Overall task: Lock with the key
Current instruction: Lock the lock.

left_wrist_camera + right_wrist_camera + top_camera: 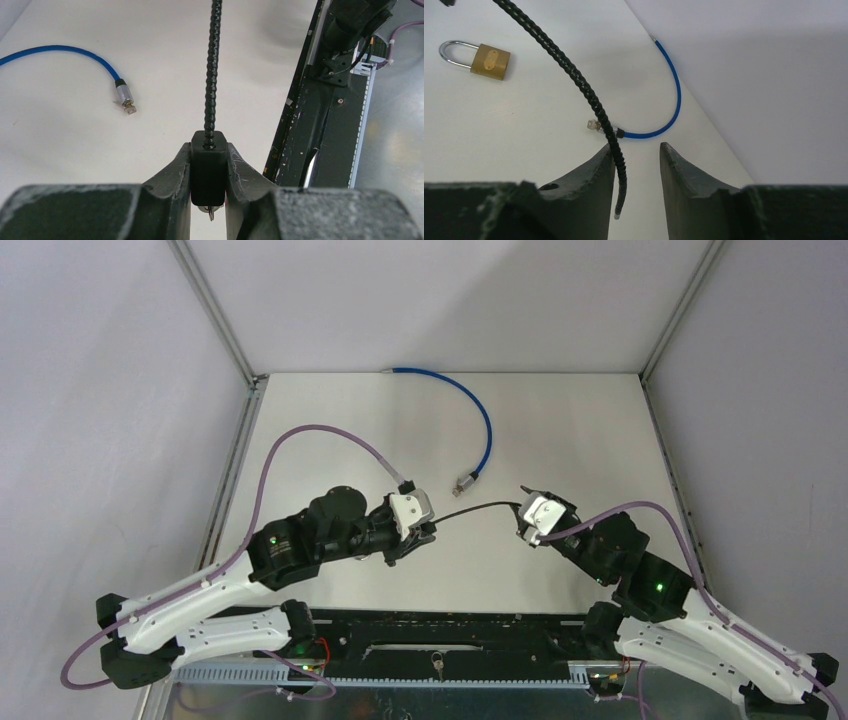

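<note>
Between the fingers of the left gripper (209,152), clamped on both sides, sits the black lock body (209,170), held over the table (560,440) towards its near edge. Its black cable (212,75) arcs across to the right gripper (636,147), whose jaws stand apart, the cable's free end resting against one finger and clear of the other. Farther off, a brass padlock (489,60) lies flat on the table, and a blue cable (676,95) curves toward the back wall.

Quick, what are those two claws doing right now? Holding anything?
Left gripper: closed on the black lock body.
Right gripper: open, with the black cable between its jaws, not clamped.
</note>
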